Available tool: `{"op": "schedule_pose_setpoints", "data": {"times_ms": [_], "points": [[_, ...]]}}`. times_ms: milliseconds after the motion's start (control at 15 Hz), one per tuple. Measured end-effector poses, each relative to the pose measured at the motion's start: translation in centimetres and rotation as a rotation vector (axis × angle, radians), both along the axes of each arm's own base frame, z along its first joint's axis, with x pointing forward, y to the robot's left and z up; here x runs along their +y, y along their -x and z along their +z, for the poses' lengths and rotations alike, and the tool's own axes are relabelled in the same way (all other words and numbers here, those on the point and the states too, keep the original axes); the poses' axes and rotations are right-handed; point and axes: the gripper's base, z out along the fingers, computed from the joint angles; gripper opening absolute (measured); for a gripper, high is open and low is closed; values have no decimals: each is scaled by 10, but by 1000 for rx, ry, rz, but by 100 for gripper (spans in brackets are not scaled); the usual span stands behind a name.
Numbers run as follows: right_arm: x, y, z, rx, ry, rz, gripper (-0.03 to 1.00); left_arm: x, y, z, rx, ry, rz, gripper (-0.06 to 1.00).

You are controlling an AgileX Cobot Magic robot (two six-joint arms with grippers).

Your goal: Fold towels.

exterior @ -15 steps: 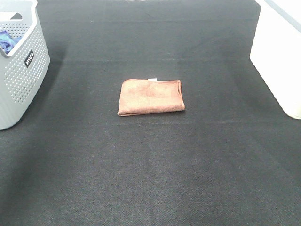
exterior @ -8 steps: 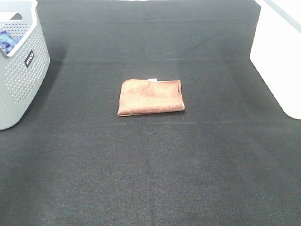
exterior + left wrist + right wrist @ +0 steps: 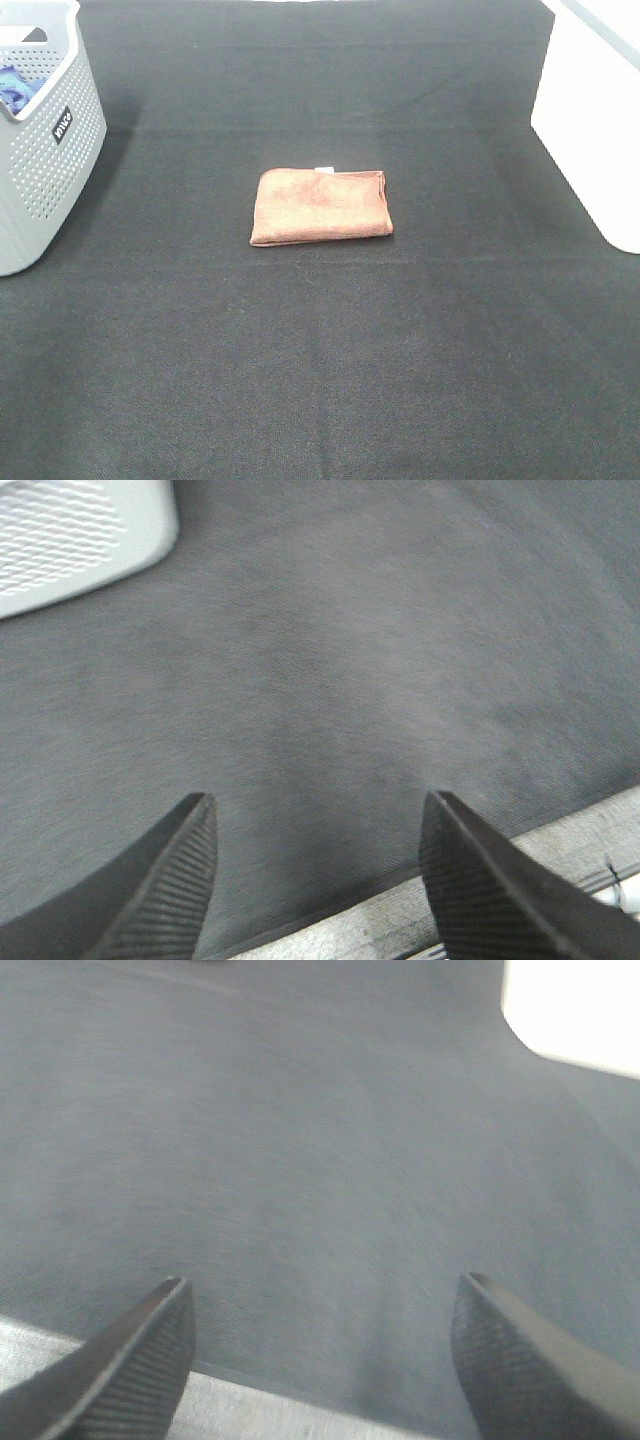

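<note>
A reddish-brown towel (image 3: 320, 206) lies folded into a small rectangle in the middle of the black mat, with a small white tag (image 3: 324, 168) on its far edge. Neither gripper shows in the exterior high view. In the left wrist view my left gripper (image 3: 315, 820) is open and empty over the mat near its front edge. In the right wrist view my right gripper (image 3: 325, 1305) is open and empty over the mat near its front edge. The towel shows in neither wrist view.
A grey perforated basket (image 3: 45, 150) holding a blue cloth (image 3: 15, 85) stands at the far left; its corner shows in the left wrist view (image 3: 80, 530). A white bin (image 3: 590, 120) stands at the right, also in the right wrist view (image 3: 575, 1010).
</note>
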Motion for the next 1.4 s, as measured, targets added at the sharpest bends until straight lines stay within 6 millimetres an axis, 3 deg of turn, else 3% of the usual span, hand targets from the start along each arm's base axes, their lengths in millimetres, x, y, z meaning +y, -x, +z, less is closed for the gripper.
{"op": "schedule_pose_setpoints", "data": {"times_ms": [600,1133,1400], "points": [[3,0,-1,-13,-20,24,69,-7,1,2,-24,9,-110,58],[3,0,-1,-13,-20,24,69,-7,1,2,-24,10,-112,58],[3,0,-1,-13,-20,22,69,-4,-1,2,-25,3,-30,58]]}}
